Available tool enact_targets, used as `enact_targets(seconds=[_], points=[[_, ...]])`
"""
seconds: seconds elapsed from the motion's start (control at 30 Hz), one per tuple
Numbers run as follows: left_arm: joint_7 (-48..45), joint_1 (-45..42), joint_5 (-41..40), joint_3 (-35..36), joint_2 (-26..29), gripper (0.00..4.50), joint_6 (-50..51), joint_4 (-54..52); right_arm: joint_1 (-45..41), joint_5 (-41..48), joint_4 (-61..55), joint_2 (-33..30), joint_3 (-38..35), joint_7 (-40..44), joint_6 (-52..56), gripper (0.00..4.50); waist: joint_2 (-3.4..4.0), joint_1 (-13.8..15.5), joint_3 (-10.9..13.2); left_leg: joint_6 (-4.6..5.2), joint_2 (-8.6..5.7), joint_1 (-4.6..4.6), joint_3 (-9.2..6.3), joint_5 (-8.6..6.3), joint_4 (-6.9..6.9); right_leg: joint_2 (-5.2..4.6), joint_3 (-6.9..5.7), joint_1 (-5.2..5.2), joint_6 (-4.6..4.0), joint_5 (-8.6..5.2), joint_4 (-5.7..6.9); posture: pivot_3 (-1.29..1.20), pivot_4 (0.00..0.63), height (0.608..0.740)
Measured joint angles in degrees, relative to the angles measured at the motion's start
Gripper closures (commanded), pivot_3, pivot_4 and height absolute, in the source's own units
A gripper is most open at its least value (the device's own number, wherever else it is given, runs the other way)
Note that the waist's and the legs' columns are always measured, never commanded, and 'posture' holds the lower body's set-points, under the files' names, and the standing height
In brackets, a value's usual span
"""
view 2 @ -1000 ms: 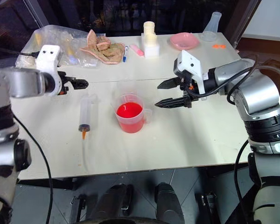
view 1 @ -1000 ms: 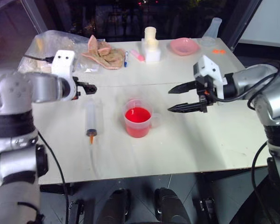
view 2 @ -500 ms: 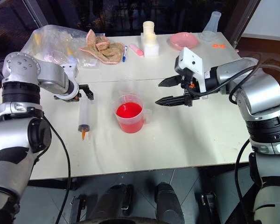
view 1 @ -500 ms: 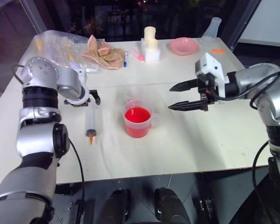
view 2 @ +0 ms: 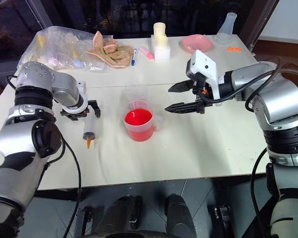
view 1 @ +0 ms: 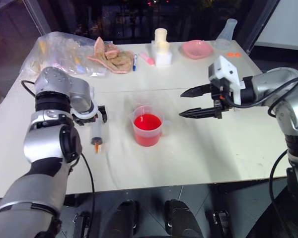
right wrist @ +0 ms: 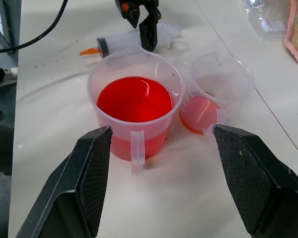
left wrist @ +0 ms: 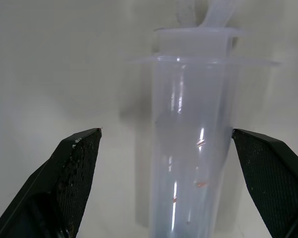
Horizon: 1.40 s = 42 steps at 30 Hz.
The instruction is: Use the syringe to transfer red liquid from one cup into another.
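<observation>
Head stereo overhead — wrist views close

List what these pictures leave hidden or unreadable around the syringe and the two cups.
- Syringe: in the head views the left hand covers its plunger end; in the left wrist view the frame's edge cuts off its orange tip.
- Small cup: in the head views it stands behind the handled cup, too faint to read its fill.
- Handled cup's scale marks: too small to read in any view.
</observation>
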Motion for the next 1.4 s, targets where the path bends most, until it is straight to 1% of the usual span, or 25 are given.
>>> enact_targets(seconds=[0.03, 0.07, 0.27, 0.3, 0.4, 0.47, 0.53, 0.6, 0.67, 0.73, 0.83, 0.9, 0.97, 1.07, 1.13, 1.23, 1.3, 1.4], points=[[-0.4, 0.5, 0.9, 0.5, -0.4, 0.64, 0.0, -0.8, 0.3, 0.0, -0.2, -0.2, -0.1, -0.1, 0.1, 1.15, 0.0, 0.0, 0.0, 0.0, 0.0, 0.0, 0.0, 0.0, 0.0, 0.0, 0.0, 0.0, 0.0, 0.0, 0.0, 0.0, 0.15, 0.74], [-0.7, 0.9, 1.9, 1.1, -0.8, 0.83, 0.0, -1.5, 0.4, 0.1, -0.2, -0.3, -0.2, -0.1, 0.4, 1.15, 0.0, 0.0, 0.0, 0.0, 0.0, 0.0, 0.0, 0.0, 0.0, 0.0, 0.0, 0.0, 0.0, 0.0, 0.0, 0.0, 0.15, 0.74], [-3.6, 2.1, 8.2, 5.0, -3.1, 2.73, 0.0, -5.2, 0.6, 0.7, -0.4, -0.7, -0.3, -0.7, 0.6, 1.15, 0.0, -0.1, 0.0, -0.02, 0.01, 0.0, 0.0, 0.01, 0.0, 0.01, 0.0, -0.01, 0.0, 0.0, 0.01, 0.0, 0.15, 0.74], [-4.0, 2.2, 8.9, 5.4, -3.2, 2.95, 0.0, -5.5, 0.6, 0.9, -0.4, -0.7, -0.3, -0.7, 0.6, 1.15, 0.0, -0.1, 0.0, -0.02, 0.01, 0.0, 0.0, 0.01, 0.0, 0.01, 0.0, -0.01, 0.0, 0.0, 0.01, 0.0, 0.15, 0.74], [-4.7, 2.8, 11.2, 7.5, -3.9, 3.0, 0.0, -7.4, 0.6, 1.1, -0.5, -0.7, -0.3, -1.1, 0.6, 1.15, 0.0, -0.1, 0.0, -0.02, 0.01, 0.0, 0.0, 0.01, 0.0, 0.0, 0.0, 0.0, 0.0, 0.0, 0.01, 0.0, 0.15, 0.74], [-4.9, 4.0, 12.4, 9.8, -4.9, 3.0, 0.0, -10.7, 0.6, 1.1, -0.5, -0.8, -0.3, -1.2, 0.6, 1.15, 0.0, -0.1, 0.0, -0.03, 0.01, 0.0, 0.01, 0.01, 0.0, 0.0, 0.0, 0.0, 0.0, 0.0, 0.02, 0.0, 0.15, 0.74], [-6.1, 6.2, 13.7, 11.5, -6.1, 3.0, -0.1, -18.0, 0.7, 1.2, -0.5, -0.8, -0.3, -1.5, 0.6, 1.15, 0.0, -0.1, 0.0, -0.05, 0.02, 0.0, 0.0, 0.02, 0.0, 0.01, 0.01, -0.01, 0.0, 0.0, 0.02, 0.0, 0.15, 0.74], [-9.3, 6.7, 13.8, 11.2, -5.9, 3.0, -0.2, -24.3, 0.8, 1.2, -0.5, -0.8, -0.4, -2.0, 0.6, 1.15, -0.07, -0.1, 0.0, -0.07, 0.03, -0.06, 0.0, 0.04, 0.02, 0.01, 0.0, -0.04, 0.0, 0.0, 0.03, 0.0, 0.15, 0.74], [-13.9, 5.3, 13.2, 10.9, -4.9, 3.0, -0.3, -30.1, 1.3, 1.5, -0.6, -0.8, -1.3, -2.7, 0.9, 1.15, -0.08, 0.0, 0.0, -0.07, 0.02, -0.07, 0.0, 0.04, 0.02, 0.0, 0.0, -0.04, 0.0, 0.0, 0.01, 0.0, 0.15, 0.74], [-18.5, 3.0, 12.6, 10.4, -3.4, 3.0, -1.4, -32.7, 1.8, 1.9, -0.7, -0.8, -2.4, -3.5, 1.5, 1.15, -0.08, 0.1, 0.0, -0.07, 0.01, -0.07, 0.0, 0.04, 0.02, 0.0, -0.01, -0.03, 0.0, 0.0, 0.0, 0.0, 0.15, 0.74], [-28.0, 0.9, 12.8, 4.0, -0.7, 3.0, -10.5, -34.8, 2.8, 2.9, -1.6, -0.8, -4.4, -5.2, 2.5, 1.15, -0.07, 0.4, 0.0, -0.07, 0.01, -0.07, 0.0, 0.04, 0.03, -0.01, -0.01, -0.03, 0.0, 0.0, -0.01, 0.0, 0.15, 0.74], [-36.5, -1.7, 11.1, 2.2, -0.8, 3.0, -16.4, -35.1, 3.4, 3.6, -1.7, -0.6, -6.1, -7.0, 3.2, 1.15, -0.07, 0.8, 0.0, -0.07, 0.01, -0.07, 0.02, 0.04, 0.03, -0.01, 0.0, -0.02, -0.01, 0.0, -0.07, 0.0, 0.15, 0.74], [-43.6, -4.3, 6.9, 2.9, -2.1, 3.0, -18.7, -35.1, 3.6, 4.5, -2.3, 0.3, -7.5, -8.7, 4.0, 1.15, -0.07, 1.1, 0.0, -0.06, 0.01, -0.08, 0.01, 0.03, 0.02, -0.01, -0.01, -0.01, -0.01, 0.0, -0.09, 0.0, 0.15, 0.74], [-54.2, -4.4, 3.8, 0.2, -2.4, 3.0, -23.5, -37.0, 4.1, 6.8, -4.1, 1.3, -9.9, -11.5, 6.2, 1.15, -0.05, 1.0, 0.0, -0.05, 0.03, -0.07, 0.02, 0.03, -0.01, 0.0, 0.0, -0.03, -0.01, 0.0, -0.09, 0.0, 0.15, 0.74], [-61.1, -1.4, 1.7, -1.1, -4.3, 3.0, -28.0, -40.9, 4.8, 9.1, -5.0, 2.0, -13.3, -13.7, 8.3, 1.15, -0.01, 1.0, 0.0, -0.05, 0.04, -0.05, 0.03, 0.03, -0.02, 0.0, 0.01, -0.02, -0.01, 0.0, -0.08, 0.0, 0.15, 0.74], [-68.3, 2.8, -1.7, -2.5, -6.5, 3.0, -31.1, -44.1, 4.8, 12.3, -5.6, 3.5, -16.1, -16.2, 10.9, 1.15, -0.01, 0.8, 0.0, -0.04, 0.04, -0.05, 0.04, 0.03, 0.01, 0.01, 0.03, -0.02, -0.02, 0.01, -0.05, 0.0, 0.15, 0.74], [-73.9, 8.1, -4.2, -3.2, -7.3, 3.0, -33.3, -47.6, 4.3, 15.1, -5.5, 5.5, -18.7, -19.1, 13.5, 1.15, 0.07, 0.5, 0.0, -0.03, 0.05, 0.05, 0.09, 0.03, -0.02, 0.01, 0.08, 0.02, -0.02, 0.01, -0.02, 0.0, 0.15, 0.74], [-80.7, 15.8, -4.0, -7.5, -7.2, 3.0, -37.6, -50.1, 2.9, 19.1, -5.3, 6.8, -22.4, -22.9, 17.0, 1.15, 0.07, 0.4, 0.0, -0.03, 0.06, 0.05, 0.09, 0.04, -0.02, 0.03, 0.08, 0.02, -0.04, 0.01, -0.01, 0.0, 0.15, 0.74]])
